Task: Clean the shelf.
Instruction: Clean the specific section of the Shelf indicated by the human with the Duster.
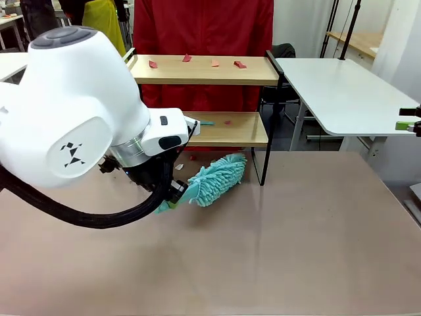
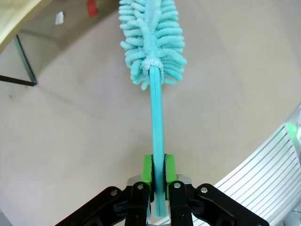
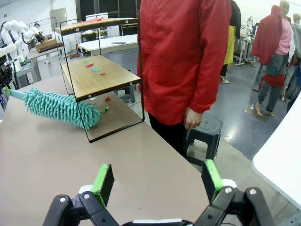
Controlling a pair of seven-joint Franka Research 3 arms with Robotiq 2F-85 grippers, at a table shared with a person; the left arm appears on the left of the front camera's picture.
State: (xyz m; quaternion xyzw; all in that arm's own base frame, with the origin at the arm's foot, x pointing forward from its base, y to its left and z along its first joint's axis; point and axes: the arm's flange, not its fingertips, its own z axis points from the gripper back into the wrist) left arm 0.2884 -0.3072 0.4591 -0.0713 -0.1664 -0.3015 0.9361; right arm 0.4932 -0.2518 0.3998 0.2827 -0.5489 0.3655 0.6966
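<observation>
Left fingers (image 2: 147,169) pinch duster handle (image 2: 156,122), grip obscured in front view; right fingers (image 3: 103,181) wide, empty.

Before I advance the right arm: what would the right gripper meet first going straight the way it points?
Probably the person in the red jacket beside the shelf; nothing shows between them and the right gripper, jaws open, though depth is unclear.
</observation>
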